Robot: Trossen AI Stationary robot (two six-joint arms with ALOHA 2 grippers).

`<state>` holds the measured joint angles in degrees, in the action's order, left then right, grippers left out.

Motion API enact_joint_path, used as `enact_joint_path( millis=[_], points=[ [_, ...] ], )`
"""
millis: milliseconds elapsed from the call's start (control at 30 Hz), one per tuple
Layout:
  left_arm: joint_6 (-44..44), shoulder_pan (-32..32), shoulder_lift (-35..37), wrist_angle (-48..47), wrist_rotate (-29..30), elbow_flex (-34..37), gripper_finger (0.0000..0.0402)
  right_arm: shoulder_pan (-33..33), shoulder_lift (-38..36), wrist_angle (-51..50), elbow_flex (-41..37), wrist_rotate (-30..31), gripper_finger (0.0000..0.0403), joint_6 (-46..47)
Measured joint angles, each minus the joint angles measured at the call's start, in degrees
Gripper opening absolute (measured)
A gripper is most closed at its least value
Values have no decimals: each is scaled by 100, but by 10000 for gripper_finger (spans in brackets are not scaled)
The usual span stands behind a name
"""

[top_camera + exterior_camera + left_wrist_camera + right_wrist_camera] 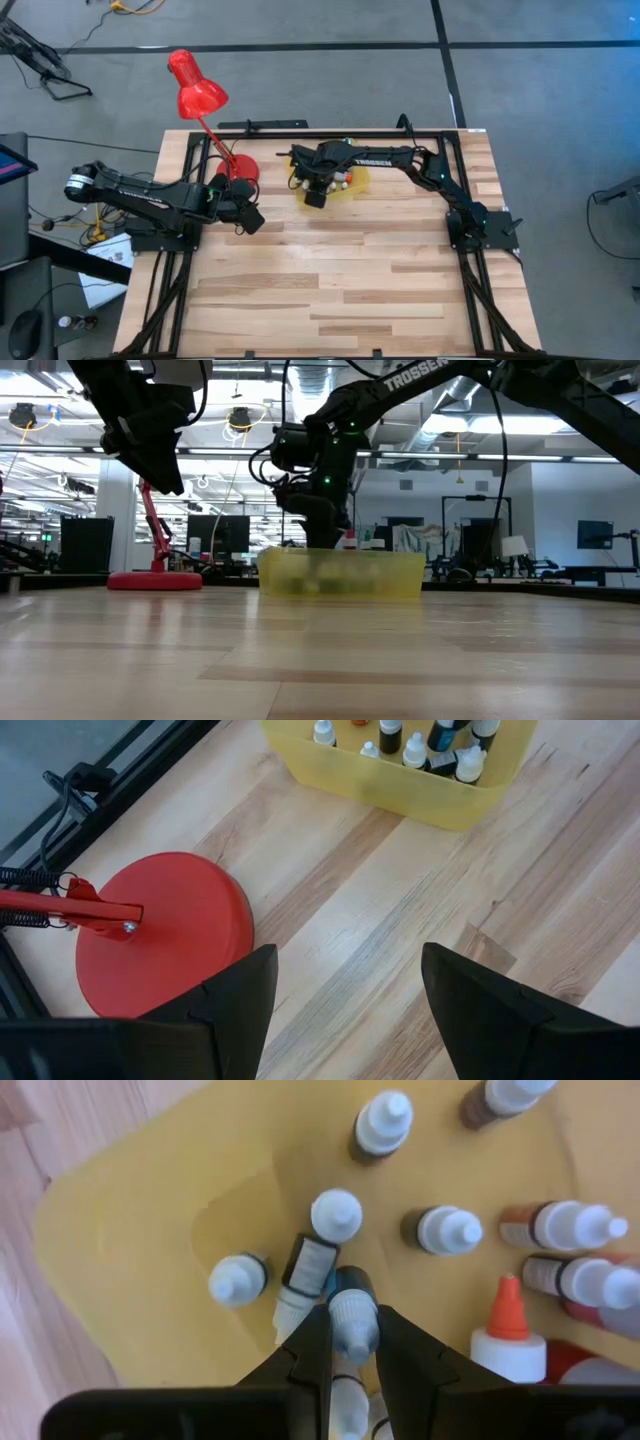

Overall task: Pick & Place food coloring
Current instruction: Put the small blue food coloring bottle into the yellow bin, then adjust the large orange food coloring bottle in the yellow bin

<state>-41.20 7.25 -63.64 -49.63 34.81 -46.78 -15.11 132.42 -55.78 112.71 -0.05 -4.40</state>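
**A:** ok where's the food coloring [445,1230] at? Can't find it from overhead.

**B:** It's all inside the yellow bin [340,574], a shallow see-through tub near the far edge of the surface [330,290], about the middle. From above the right arm covers most of it. The right wrist view shows the little bottles standing on the bin floor, pale caps up, plus one white bottle with an orange tip [507,1335].

**A:** and the right pincer?

**B:** The right pincer [352,1342] is down inside the bin, fingers clamped on the cap of one dark bottle [350,1315]. Another bottle [312,1260] lies tipped over, touching the one being held. It's crowded on that side, bottles just beside each other, while the corner of the bin floor toward the bin's rim is bare.

**A:** left arm in the way?

**B:** Nah. The left pincer [345,995] hangs above bare wood with its fingers wide apart, nothing between them. It's just in front of the round base of the red lamp [165,935], with the bin farther off to the right, touching neither.

**A:** room to move?

**B:** Plenty. The whole near half of the surface is open planks. The tight spot is the far edge, where the lamp, both pincers and the bin all sit near the black frame rail [262,127].
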Motion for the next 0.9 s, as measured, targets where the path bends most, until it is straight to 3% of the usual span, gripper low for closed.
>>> enact_joint_path(
  millis=[300, 633, 900],
  points=[
    [-3, 0, 0, 0, 0, 0, 241, 2, 0, 100, 0, 0, 57, -13],
    [-1, 0, -2, 2, 1, 0, 241, -7, 0, 189, 0, 6, 102, -70],
    [0, 0, -1, 1, -5, 0, 241, -5, 0, 264, 0, 11, 113, -346]
  ],
)
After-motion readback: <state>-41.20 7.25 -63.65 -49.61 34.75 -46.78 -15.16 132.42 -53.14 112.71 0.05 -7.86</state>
